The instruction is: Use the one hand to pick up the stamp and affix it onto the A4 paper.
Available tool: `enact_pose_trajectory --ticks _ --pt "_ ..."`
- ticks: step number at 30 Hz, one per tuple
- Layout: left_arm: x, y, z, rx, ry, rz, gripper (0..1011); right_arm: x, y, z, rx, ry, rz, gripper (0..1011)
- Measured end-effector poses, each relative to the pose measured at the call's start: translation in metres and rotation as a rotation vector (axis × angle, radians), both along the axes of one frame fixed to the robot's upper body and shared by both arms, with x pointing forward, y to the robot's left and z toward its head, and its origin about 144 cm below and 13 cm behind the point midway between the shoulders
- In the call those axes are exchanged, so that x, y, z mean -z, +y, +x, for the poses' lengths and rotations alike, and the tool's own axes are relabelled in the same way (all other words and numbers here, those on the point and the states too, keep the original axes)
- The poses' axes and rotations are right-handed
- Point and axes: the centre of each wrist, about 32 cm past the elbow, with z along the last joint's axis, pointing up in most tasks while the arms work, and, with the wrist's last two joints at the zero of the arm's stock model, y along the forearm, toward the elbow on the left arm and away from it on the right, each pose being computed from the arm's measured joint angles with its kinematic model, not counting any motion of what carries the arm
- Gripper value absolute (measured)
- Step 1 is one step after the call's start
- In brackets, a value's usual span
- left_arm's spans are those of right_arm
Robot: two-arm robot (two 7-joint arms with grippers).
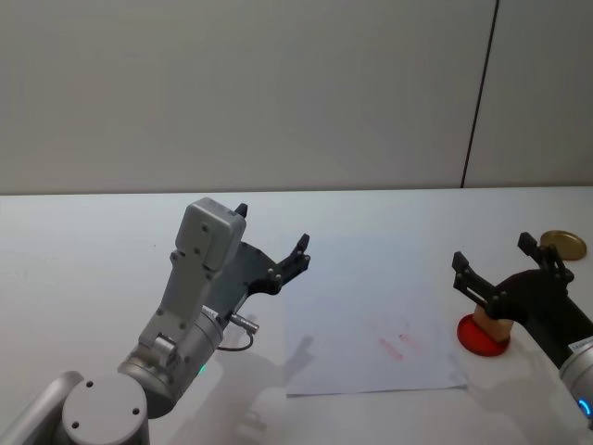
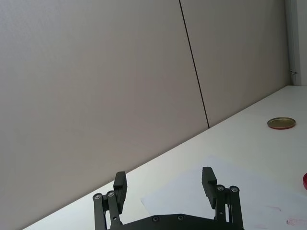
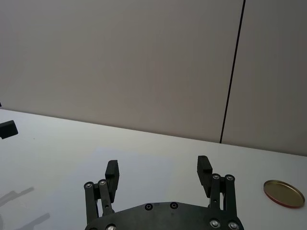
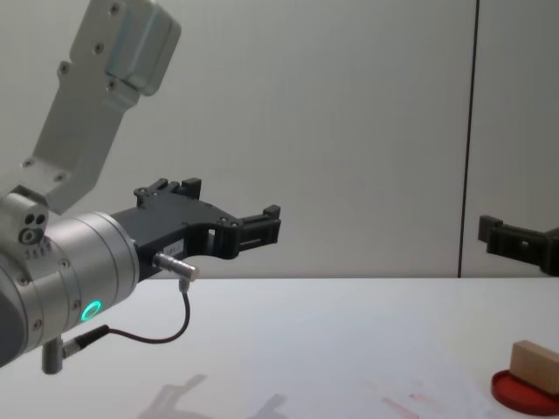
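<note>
Right gripper (image 1: 494, 252): raised clear of the table (image 1: 93, 260), just past the right edge of the paper (image 1: 371, 324). The head view puts it over the stamp and the chest view well above it.
Right gripper pose: held about level, its fingers (image 3: 112, 171) aimed away from the robot toward the wall (image 1: 278, 93) and turned a little toward the paper.
Right gripper grip: fingers spread wide, with nothing between them.
Stamp (image 4: 534, 365): resting on the disc (image 1: 482, 341), just off the paper's right edge toward its near corner, under the right gripper and apart from it.
Stamp axis: the chest view shows a pale side face whose top edge slopes down to the right. The picture's edge cuts the block there and the gripper covers part of it in the head view, so which way the long axis runs cannot be told.
Paper: flat on the table between the two grippers, with red smudges on its right half, the side nearer the stamp.
Left gripper (image 1: 271, 229): lifted above the table at the paper's far left corner, fingers wide apart and empty, pointing away from the robot and angled across the paper's far edge.
Lid (image 1: 563, 244): gold and round, flat on the table well beyond the paper's right edge, farther from the robot than the stamp.
</note>
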Motion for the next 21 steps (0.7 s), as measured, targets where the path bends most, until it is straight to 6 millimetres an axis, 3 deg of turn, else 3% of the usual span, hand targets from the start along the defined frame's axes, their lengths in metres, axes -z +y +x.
enact_pose_trajectory --ticks 21 --pt "0.0000 0.0000 0.0000 0.000 0.000 0.000 993 -0.0002 -0.0006 0.0001 -0.001 0.000 -0.001 1001"
